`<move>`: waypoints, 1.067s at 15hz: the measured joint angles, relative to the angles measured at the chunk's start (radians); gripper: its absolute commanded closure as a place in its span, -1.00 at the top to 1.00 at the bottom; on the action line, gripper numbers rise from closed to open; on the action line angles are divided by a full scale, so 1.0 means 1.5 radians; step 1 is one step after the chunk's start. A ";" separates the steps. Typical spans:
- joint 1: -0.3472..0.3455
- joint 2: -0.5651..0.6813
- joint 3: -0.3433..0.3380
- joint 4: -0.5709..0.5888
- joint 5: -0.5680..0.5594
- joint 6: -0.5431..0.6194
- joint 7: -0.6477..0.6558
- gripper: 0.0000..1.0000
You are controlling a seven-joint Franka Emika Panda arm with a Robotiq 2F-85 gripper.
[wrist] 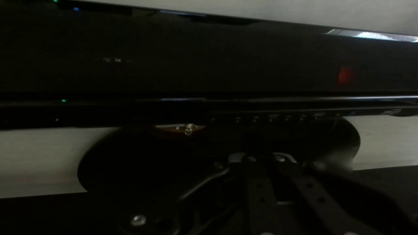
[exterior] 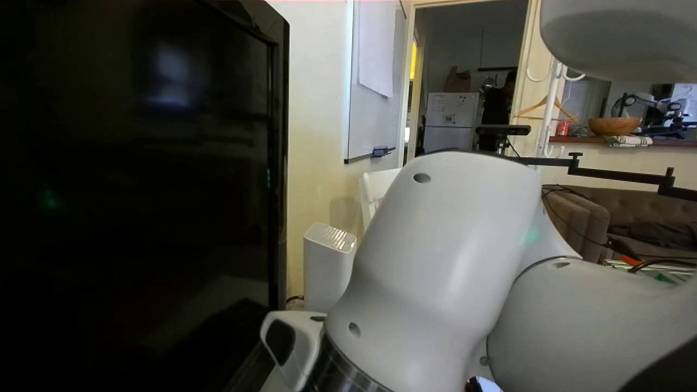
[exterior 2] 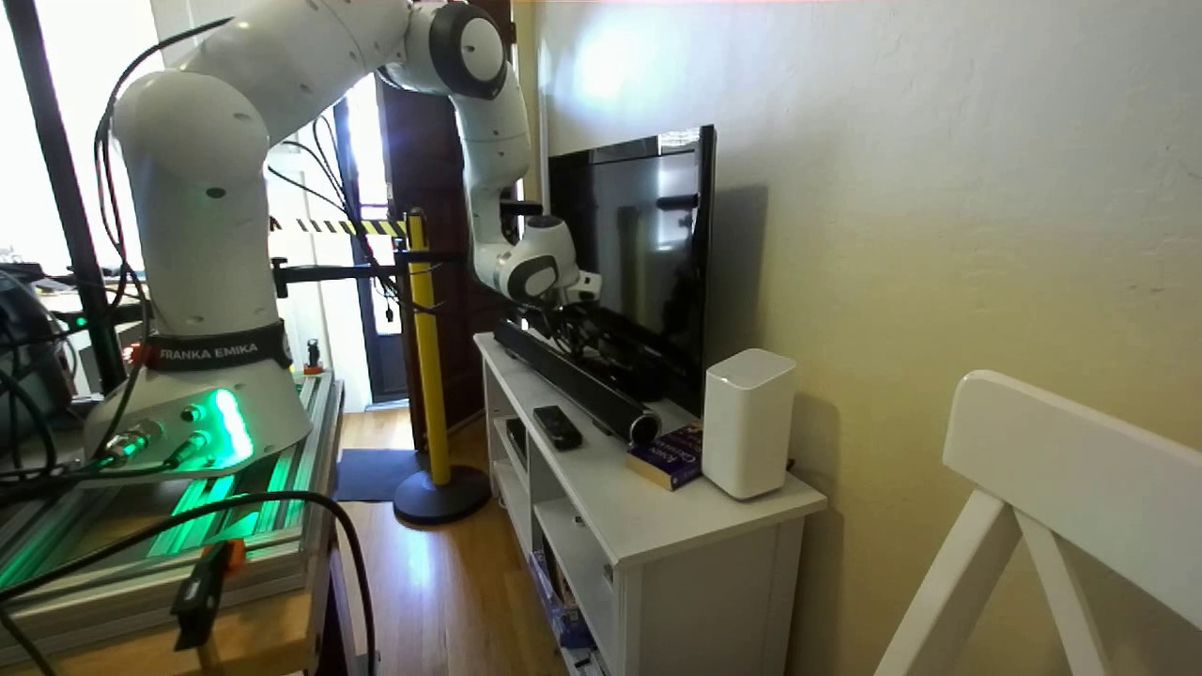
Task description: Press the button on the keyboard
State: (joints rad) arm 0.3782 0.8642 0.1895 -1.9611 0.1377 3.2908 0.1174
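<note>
Hangs low in front of the TV point(exterior 2: 639, 239), with gripper point(wrist: 263, 150) pinched together, near 1 row of tiny button marks point(wrist: 255, 119) along the TV's bottom edge.

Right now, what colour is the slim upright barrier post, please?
Yellow post, best in an exterior view.

The wrist view was dim and soft; in an exterior view, glare struck the wall point(exterior 2: 901, 207) and a light point(exterior 2: 232, 427) glowed green.
</note>
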 measured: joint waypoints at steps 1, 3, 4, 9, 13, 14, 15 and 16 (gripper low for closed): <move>-0.002 0.001 0.002 0.000 0.000 0.000 0.000 -1.00; -0.007 0.003 0.009 0.000 0.000 0.000 0.000 -1.00; -0.010 0.004 0.013 0.000 0.000 0.000 0.000 -1.00; -0.021 0.008 0.025 0.001 0.000 0.000 0.000 -1.00; -0.022 0.008 0.025 0.001 0.000 0.000 0.000 -1.00; -0.022 0.008 0.026 0.001 0.000 0.000 0.000 -1.00; -0.022 0.008 0.025 0.001 0.000 0.000 0.000 -1.00; -0.021 0.008 0.025 0.001 0.000 0.000 0.000 -1.00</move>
State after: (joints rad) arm 0.3461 0.8759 0.2269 -1.9597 0.1377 3.2908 0.1182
